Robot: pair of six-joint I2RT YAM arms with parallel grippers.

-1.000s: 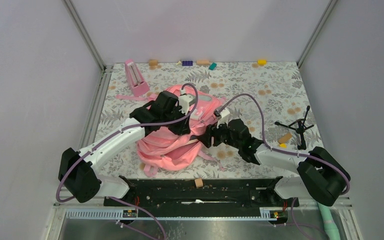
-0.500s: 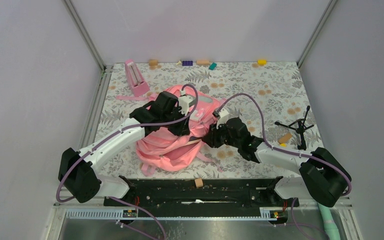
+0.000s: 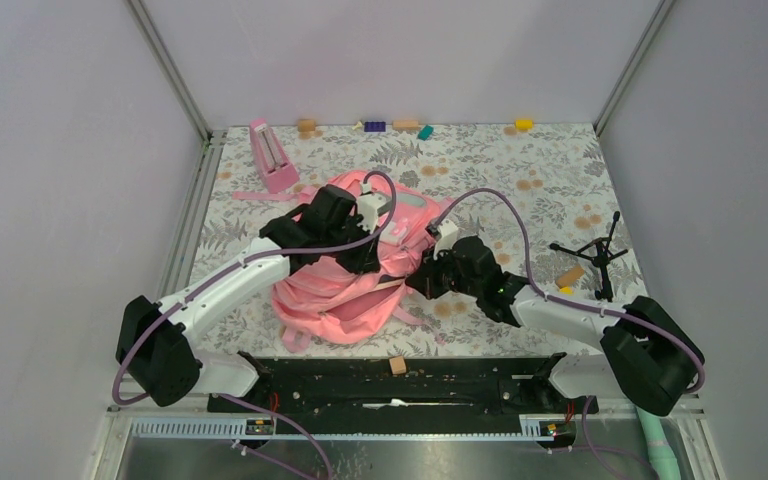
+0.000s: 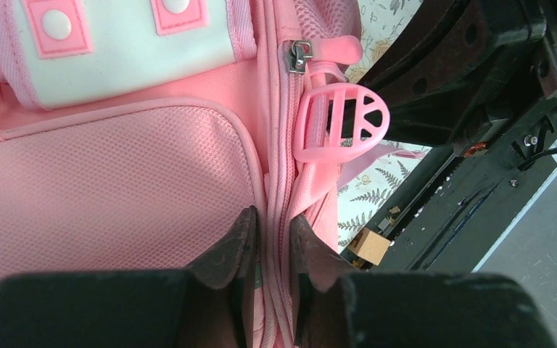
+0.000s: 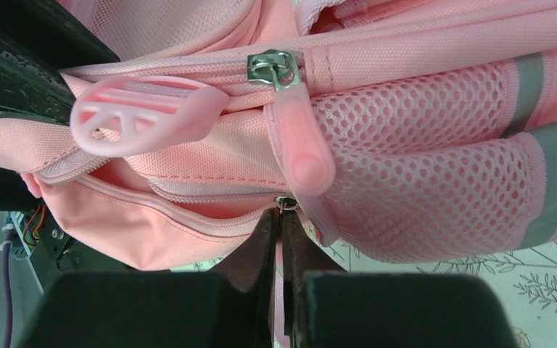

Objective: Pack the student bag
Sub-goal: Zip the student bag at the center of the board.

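We see the large soft pink fabric student bag lying slumped about the middle of the floral-patterned table, a little toward the left and near edges, with both arms reaching onto it.

The left gripper sits on the bag's front face. Its two dark fingers are drawn narrowly together and pinch the raised zip seam beside a pink textured pocket panel, so it is clamped on the student bag itself. Beyond it a white-mint patch with pink tabs lies across the front. A pink plastic strap buckle lies by a metal zip slider on the same seam.

The right gripper meets the bag's right side, just under the open-weave pink mesh side pocket with its grey reflective strips. Its fingers are pressed together with only a thin pink zip tab between them, right below a small metal slider. Above it a long pink rubber pull hangs down over the mesh.

Elsewhere on the table:
- A small pink metronome-shaped object stands near the far left corner.
- A row of small coloured blocks lies along the far edge.
- A black folding tripod rests near the right edge.
- A small wooden block sits at the near edge, between the arm bases.
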